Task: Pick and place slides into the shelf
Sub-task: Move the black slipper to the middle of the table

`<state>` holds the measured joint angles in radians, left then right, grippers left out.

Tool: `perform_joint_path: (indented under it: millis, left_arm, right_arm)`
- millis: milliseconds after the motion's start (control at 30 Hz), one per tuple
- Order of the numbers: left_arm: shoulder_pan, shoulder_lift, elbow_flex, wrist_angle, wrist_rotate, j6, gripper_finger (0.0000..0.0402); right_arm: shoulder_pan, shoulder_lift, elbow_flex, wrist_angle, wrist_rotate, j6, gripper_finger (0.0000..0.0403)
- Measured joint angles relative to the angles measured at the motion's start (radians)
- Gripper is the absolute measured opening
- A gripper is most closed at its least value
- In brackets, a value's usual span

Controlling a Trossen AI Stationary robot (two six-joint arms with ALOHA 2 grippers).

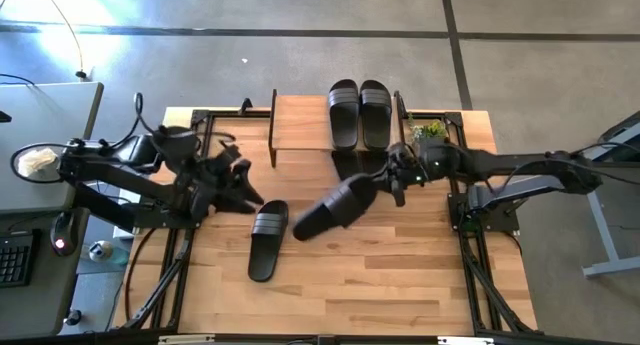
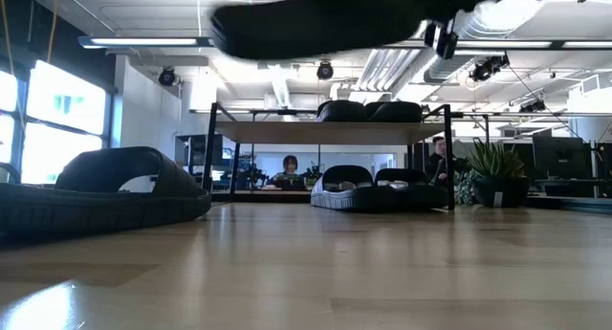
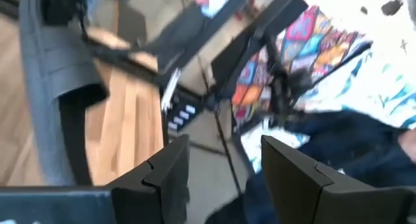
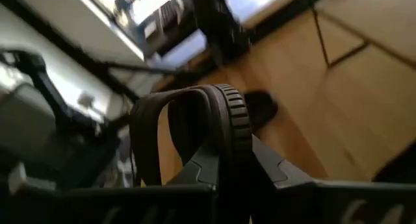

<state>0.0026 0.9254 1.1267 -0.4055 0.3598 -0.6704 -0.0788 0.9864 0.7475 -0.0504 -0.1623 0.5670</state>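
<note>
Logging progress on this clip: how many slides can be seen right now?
6. Two on the shelf top, two on its lower level, one on the table, one held by the right gripper.

**Lighting and picture quality**

Daylight entered from windows (image 2: 38, 120) at nine o'clock in the low view. Ceiling lights (image 2: 535, 10) glared overhead. The table (image 2: 316, 273) carried a bright sheen. Both wrist views were heavily motion-blurred; backgrounds were out of focus.

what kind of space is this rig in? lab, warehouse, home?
Looks like an open-plan lab or office workspace. The low view shows exposed ceiling ducts with strip lights, and a person seated at a desk beyond the shelf. The high view shows a bare concrete floor around the table.
</note>
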Motion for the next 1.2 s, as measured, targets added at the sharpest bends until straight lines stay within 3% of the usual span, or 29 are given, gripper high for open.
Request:
perform_joint_path:
  millis: [167,333,567,867,1200]
  left_arm:
    - [-0.064,0.047,0.000,-0.103,-0.021,0.006,0.0175]
    - [-0.112,0.096,0.000,-0.161,-0.057,0.011,0.0175]
    - [-0.184,0.162,0.000,-0.215,-0.100,0.012,0.0175]
    - [-0.299,0.214,-0.001,-0.305,-0.300,-0.016,0.0175]
    - [-0.378,0.277,0.002,-0.294,-0.448,-0.042,0.0175]
  right_arm:
    - [0.001,0.100,0.285,-0.437,-0.110,-0.092,0.0014]
    - [0.001,0.261,0.486,-0.624,-0.220,-0.151,0.0014]
    - [0.001,0.544,0.605,-0.634,-0.373,-0.242,0.0016]
    - [0.013,0.822,0.748,-0.614,-0.409,-0.346,0.0016]
    - [0.015,1.019,0.882,-0.606,-0.388,-0.387,0.0016]
